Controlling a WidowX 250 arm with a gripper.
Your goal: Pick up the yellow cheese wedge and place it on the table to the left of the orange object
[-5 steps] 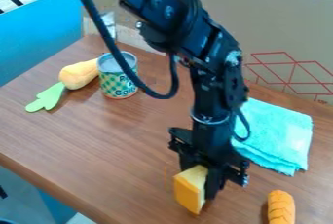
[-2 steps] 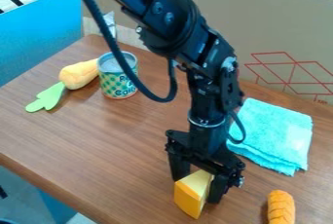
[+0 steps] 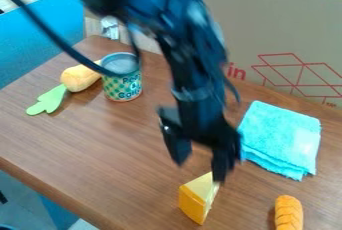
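Pincer (image 3: 202, 167) open, fingers apart with nothing between; I have the cheese wedge (image 3: 194, 201) just below me on the table (image 3: 113, 149), toward its near edge, thin end pointing up-right in view.

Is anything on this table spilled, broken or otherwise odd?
Nothing looks spilled or broken. The can stands upright, and the cheese wedge looks intact just below the open claw. At most, the folded turquoise cloth is slightly untidy: its layers don't quite line up at the near corner.
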